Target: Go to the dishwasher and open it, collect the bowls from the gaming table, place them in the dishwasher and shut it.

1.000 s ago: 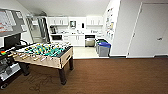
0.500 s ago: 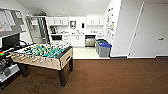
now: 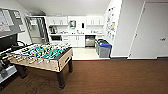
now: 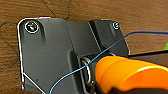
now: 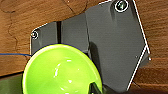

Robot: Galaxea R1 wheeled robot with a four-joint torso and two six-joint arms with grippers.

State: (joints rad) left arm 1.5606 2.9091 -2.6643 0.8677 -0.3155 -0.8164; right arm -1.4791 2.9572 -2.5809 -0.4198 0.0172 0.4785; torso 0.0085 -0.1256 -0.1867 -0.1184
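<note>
Here you are carrying bowls across the wooden floor toward the kitchenette, so the collecting looks at least partly done and the loading is still ahead. In the right wrist view a green bowl sits close up, above the robot's grey base, open side toward the camera, seemingly empty; you cannot tell how wide the right fingers stand, though the bowl seems to be carried by that arm. In the left wrist view an orange bowl lies just as close, with a thin blue cable crossing beyond it; the left fingers cannot be judged either. Far ahead of both arms, in the head view, the dishwasher is set under the counter among white cabinets, just beside the bins; whether its door is open cannot be made out. The football table stands off to your left. Still to do, judging from this: reach the dishwasher, put the bowls in, close it.
</note>
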